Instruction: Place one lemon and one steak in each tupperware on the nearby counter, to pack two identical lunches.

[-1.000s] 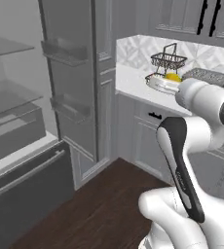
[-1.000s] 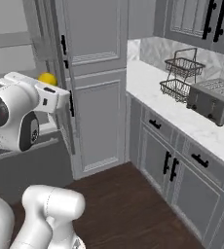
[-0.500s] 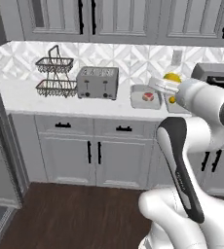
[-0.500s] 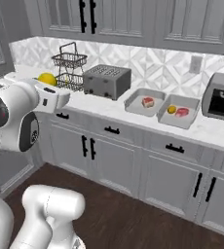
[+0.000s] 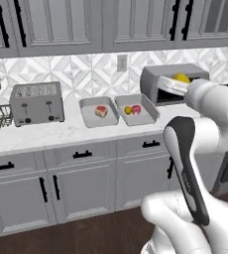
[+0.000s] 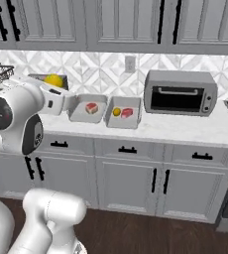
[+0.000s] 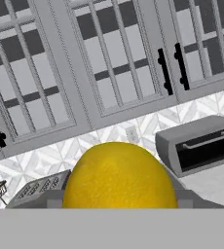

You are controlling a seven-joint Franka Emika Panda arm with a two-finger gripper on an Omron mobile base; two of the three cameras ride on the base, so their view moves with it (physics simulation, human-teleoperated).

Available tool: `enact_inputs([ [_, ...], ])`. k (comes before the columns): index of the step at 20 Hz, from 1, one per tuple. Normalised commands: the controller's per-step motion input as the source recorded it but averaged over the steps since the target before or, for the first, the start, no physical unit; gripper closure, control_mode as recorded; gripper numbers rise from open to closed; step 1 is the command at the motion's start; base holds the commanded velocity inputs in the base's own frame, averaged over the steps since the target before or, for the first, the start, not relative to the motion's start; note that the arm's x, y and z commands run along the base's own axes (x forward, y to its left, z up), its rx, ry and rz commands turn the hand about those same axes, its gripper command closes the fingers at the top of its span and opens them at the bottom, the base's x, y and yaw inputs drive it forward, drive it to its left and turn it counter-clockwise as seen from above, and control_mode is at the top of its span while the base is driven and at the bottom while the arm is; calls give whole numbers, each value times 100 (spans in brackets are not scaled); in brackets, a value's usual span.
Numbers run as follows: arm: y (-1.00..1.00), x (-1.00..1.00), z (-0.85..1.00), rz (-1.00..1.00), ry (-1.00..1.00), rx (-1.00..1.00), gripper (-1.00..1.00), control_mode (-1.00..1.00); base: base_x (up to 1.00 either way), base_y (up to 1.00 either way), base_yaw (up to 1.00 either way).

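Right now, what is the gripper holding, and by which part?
The gripper holds a lemon between its fingers, gripped at its sides; the exact contact spots are hidden.

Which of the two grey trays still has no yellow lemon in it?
The left grey tray, nearer the toaster, holds only a steak piece. The right tray already holds a lemon and a steak.

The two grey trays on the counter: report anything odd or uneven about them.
Nothing is spilled or askew. The load is uneven: the left shallow grey tray holds one steak chunk, the right grey tray a round yellow lemon and a red steak piece.
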Motion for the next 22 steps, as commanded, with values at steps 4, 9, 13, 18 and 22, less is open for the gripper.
enact_inputs([
  [4, 0, 0, 0, 0, 0, 0, 100, 100, 97, 61, 2],
  [9, 0, 0, 0, 0, 0, 0, 100, 100, 95, 26, 5],
  [13, 0, 0, 0, 0, 0, 0, 100, 100, 96, 7, 0],
  [18, 0, -15, -28, -1, 51, -1, 100, -100, 16, 5, 0],
  [22, 1, -51, -50, 0, 100, -5, 100, -100, 0, 0, 0],
])
